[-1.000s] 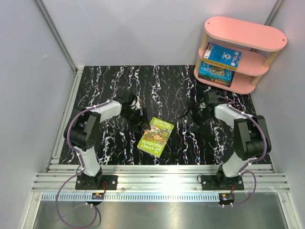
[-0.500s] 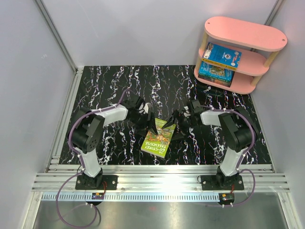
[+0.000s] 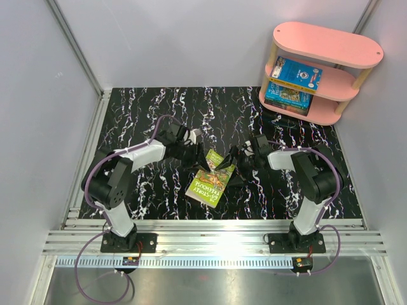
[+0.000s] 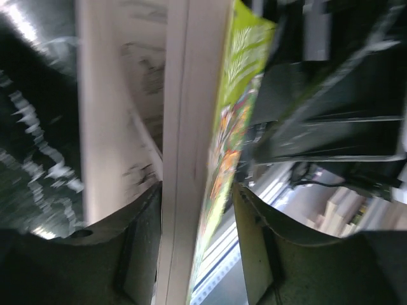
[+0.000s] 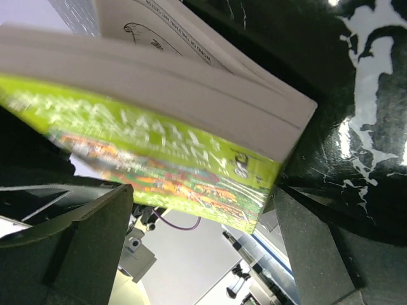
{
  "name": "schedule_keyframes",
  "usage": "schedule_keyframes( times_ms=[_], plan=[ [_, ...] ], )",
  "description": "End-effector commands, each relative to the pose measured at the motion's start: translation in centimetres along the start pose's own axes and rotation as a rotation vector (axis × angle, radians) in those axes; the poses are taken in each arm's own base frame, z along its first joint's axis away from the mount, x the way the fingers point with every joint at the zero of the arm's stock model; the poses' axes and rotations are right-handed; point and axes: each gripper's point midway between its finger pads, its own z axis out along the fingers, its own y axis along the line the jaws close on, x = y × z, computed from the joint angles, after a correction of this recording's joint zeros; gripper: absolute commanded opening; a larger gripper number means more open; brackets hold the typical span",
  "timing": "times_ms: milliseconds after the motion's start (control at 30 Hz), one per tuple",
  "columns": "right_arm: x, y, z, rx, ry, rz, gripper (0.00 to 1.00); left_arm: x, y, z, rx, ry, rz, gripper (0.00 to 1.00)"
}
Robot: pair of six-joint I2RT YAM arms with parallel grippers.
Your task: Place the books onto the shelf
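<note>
While the yellow-green book point(image 3: 210, 180) tilts up on the table point(image 3: 133, 121), the left gripper point(image 3: 200, 154) is closing on its 11 o'clock edge; the right gripper point(image 3: 229, 166), jaws wide apart, straddles its 2 o'clock corner

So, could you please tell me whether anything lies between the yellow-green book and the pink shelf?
Nothing loose lies on the table between the yellow-green book and the shelf. Only the right hand itself sits on the book's shelf-facing side, open around its edge.
</note>
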Motion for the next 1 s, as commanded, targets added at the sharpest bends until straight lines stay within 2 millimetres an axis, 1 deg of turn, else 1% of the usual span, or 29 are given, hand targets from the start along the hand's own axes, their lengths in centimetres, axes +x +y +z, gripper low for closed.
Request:
schedule_keyframes(
  times_ms=[0, 133, 200, 233, 300, 333, 367, 433, 567, 633, 667, 733, 767, 833, 867, 900, 933, 967],
  plan=[
    [0.5, -6.6, 1.9, 0.202, -0.042, 0.071, 1.00, -0.3, -4.5, -0.3, 0.195, 0.001, 0.066, 0.45],
    [0.7, -6.7, 1.9, 0.210, -0.031, 0.081, 1.00, 0.6, -3.1, 0.8, 0.186, 0.041, 0.045, 0.33],
    [0.6, -6.2, 1.8, 0.202, -0.036, 0.065, 1.00, 0.9, -2.7, 1.2, 0.189, 0.056, 0.036, 0.29],
    [0.5, -5.9, 1.6, 0.199, -0.041, 0.059, 1.00, 1.0, -2.4, 1.6, 0.183, 0.064, 0.030, 0.25],
    [0.5, -5.5, 1.4, 0.194, -0.044, 0.043, 1.00, 1.0, -2.2, 1.7, 0.179, 0.070, 0.033, 0.14],
    [0.5, -5.2, 1.2, 0.188, -0.050, 0.035, 1.00, 0.7, -2.5, 1.7, 0.183, 0.067, 0.042, 0.05],
    [0.6, -5.2, 1.1, 0.189, -0.047, 0.027, 1.00, 0.5, -2.6, 1.6, 0.184, 0.064, 0.042, 0.00],
    [0.6, -4.7, 0.7, 0.182, -0.053, 0.008, 1.00, -0.1, -3.3, 1.4, 0.203, 0.054, 0.051, 0.00],
    [1.1, -5.4, 0.0, 0.219, -0.064, -0.013, 1.00, -1.7, -5.2, 0.7, 0.290, 0.020, 0.021, 0.00],
    [1.1, -5.4, -0.2, 0.220, -0.074, -0.023, 1.00, -2.7, -5.6, 0.1, 0.323, -0.004, -0.004, 0.00],
    [1.1, -5.6, -0.2, 0.222, -0.075, -0.020, 1.00, -3.3, -6.2, -0.3, 0.359, -0.019, -0.016, 0.00],
    [1.2, -5.5, -0.3, 0.220, -0.077, -0.028, 1.00, -4.3, -6.4, -1.1, 0.395, -0.042, -0.035, 0.00],
    [1.2, -5.6, -0.3, 0.222, -0.079, -0.029, 1.00, -4.7, -7.0, -1.7, 0.433, -0.049, -0.046, 0.00],
    [1.1, -5.4, -0.5, 0.220, -0.086, -0.039, 1.00, -5.6, -6.9, -2.5, 0.467, -0.071, -0.076, 0.00],
    [1.1, -5.3, -0.5, 0.218, -0.087, -0.043, 1.00, -6.1, -7.6, -3.1, 0.515, -0.083, -0.088, 0.00],
    [1.1, -5.1, -0.6, 0.214, -0.090, -0.047, 1.00, -6.1, -7.3, -3.2, 0.528, -0.086, -0.110, 0.00],
    [1.0, -4.9, -0.6, 0.207, -0.094, -0.055, 1.00, -6.9, -7.5, -3.8, 0.564, -0.121, -0.086, 0.00],
    [0.9, -4.6, -0.6, 0.200, -0.097, -0.061, 1.00, -6.9, -7.8, -4.3, 0.592, -0.105, -0.129, 0.00]
  ],
)
